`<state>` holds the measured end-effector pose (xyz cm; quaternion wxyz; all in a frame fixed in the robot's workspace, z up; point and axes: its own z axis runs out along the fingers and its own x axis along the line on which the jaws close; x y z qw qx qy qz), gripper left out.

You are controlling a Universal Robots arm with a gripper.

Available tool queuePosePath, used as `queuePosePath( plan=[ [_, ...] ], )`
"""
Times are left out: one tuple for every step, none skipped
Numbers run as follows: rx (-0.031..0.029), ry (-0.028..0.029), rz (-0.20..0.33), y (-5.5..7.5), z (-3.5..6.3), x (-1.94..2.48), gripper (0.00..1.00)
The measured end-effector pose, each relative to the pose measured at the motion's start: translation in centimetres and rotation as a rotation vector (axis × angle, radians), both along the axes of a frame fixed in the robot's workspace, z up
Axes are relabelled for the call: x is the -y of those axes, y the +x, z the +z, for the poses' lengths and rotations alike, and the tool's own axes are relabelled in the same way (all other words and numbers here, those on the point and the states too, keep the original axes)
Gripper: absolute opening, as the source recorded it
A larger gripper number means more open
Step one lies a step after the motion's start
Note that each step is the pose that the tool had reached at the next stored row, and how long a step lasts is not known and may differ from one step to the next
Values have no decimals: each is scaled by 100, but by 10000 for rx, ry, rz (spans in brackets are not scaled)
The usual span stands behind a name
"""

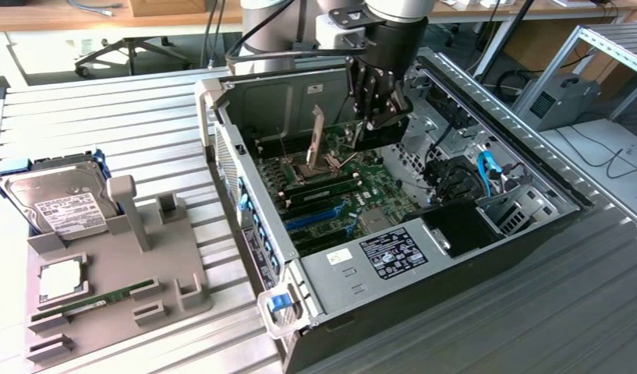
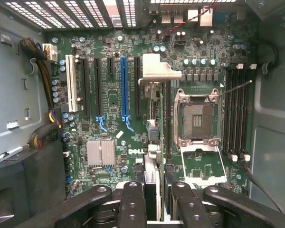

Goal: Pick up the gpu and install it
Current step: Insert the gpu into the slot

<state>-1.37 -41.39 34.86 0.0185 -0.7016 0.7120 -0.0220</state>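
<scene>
The gpu [image 1: 376,137] is a thin black card hanging inside the open computer case [image 1: 250,234], just above the green motherboard [image 1: 380,191]. My gripper [image 1: 380,109] is shut on its upper edge. From the wrist view the gpu [image 2: 152,166] appears edge-on between my fingers [image 2: 133,199], and its silver bracket [image 2: 157,72] points toward the case's rear wall. It hovers between the blue expansion slot [image 2: 125,85] and the open CPU socket [image 2: 196,118]. I cannot tell whether its lower edge touches a slot.
A grey fixture tray [image 1: 121,288] lies at the exterior view's left with a silver hard drive [image 1: 53,204], a green memory stick [image 1: 94,300] and a small square chip [image 1: 61,277]. Case walls, a black drive cage [image 1: 464,226] and cables [image 2: 42,71] hem in the motherboard.
</scene>
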Motion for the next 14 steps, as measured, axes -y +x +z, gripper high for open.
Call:
queuePosePath(
  plan=[
    [0, -1, 0, 0, -1, 2, 27],
    [0, -1, 0, 0, -4, 5, 27],
    [0, -1, 0, 0, -6, 7, 27],
    [0, -1, 1, 0, -8, 9, 27],
    [-1, -1, 0, 0, -9, 11, 27],
    [-1, -1, 1, 0, -11, 13, 27],
    [0, -1, 0, 0, -12, 14, 27],
    [0, -1, 1, 0, -13, 16, 27],
    [0, -1, 0, 0, -15, 18, 27],
    [0, -1, 0, 0, -16, 19, 27],
    [0, 0, 0, 0, -19, 21, 27],
    [0, 0, 0, 0, -20, 23, 27],
    [0, 0, 1, 0, -21, 25, 27],
    [0, -1, 0, 0, -24, 28, 27]
  ],
)
